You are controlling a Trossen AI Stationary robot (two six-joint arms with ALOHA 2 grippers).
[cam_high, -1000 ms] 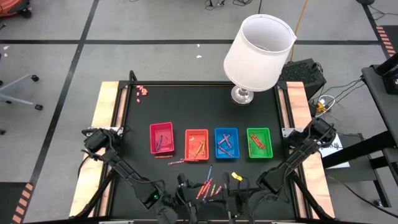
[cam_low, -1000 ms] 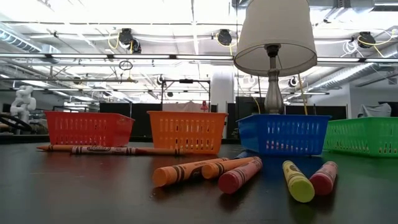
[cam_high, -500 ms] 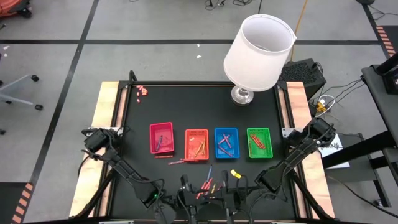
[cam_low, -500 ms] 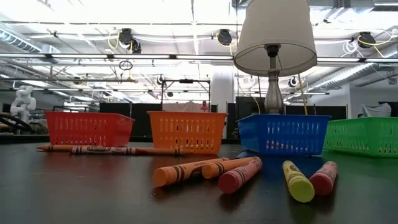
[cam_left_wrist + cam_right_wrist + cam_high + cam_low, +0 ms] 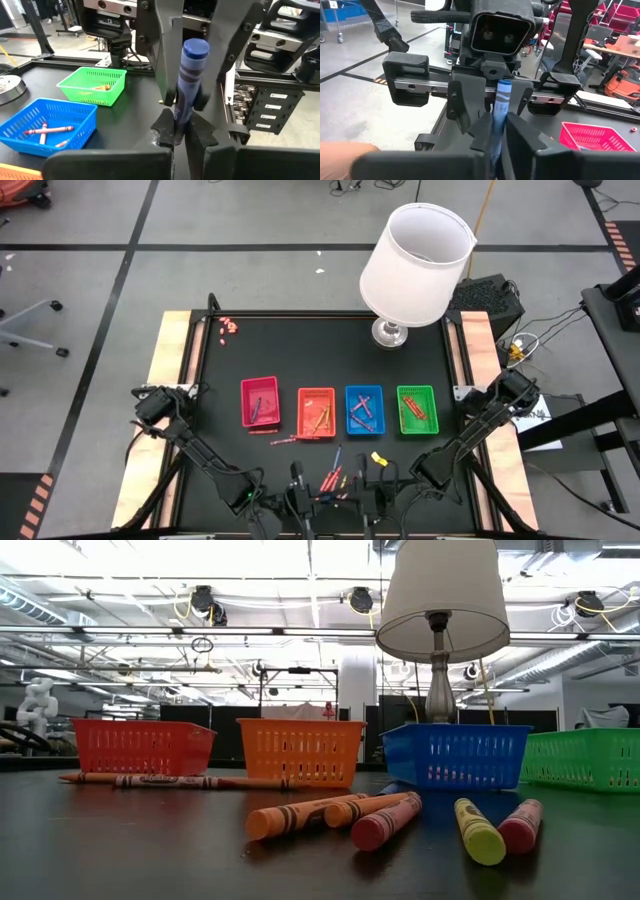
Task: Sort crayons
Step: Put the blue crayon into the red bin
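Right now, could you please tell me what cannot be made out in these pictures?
Low view: contents of the orange tray, hidden by its wall.
Low view: green tray, cut off by the right edge.
Left wrist view: lower end of the blue crayon, hidden inside the left end effector.
High view: print on the loose crayons, too small.

A black table [image 5: 320, 355] with pale wooden side strips is seen at the centre of the high view. Across its middle, four trays are set in a row: a pink-red tray [image 5: 260, 401], an orange tray [image 5: 316, 411], a blue tray [image 5: 364, 409] and a green tray [image 5: 417, 408]. A white-shaded lamp [image 5: 415, 265] is stood at the upper right. Tiny pink-red bits [image 5: 229, 327] are clustered at the upper left. Loose crayons [image 5: 290, 438] are scattered below the trays, toward the lower centre.
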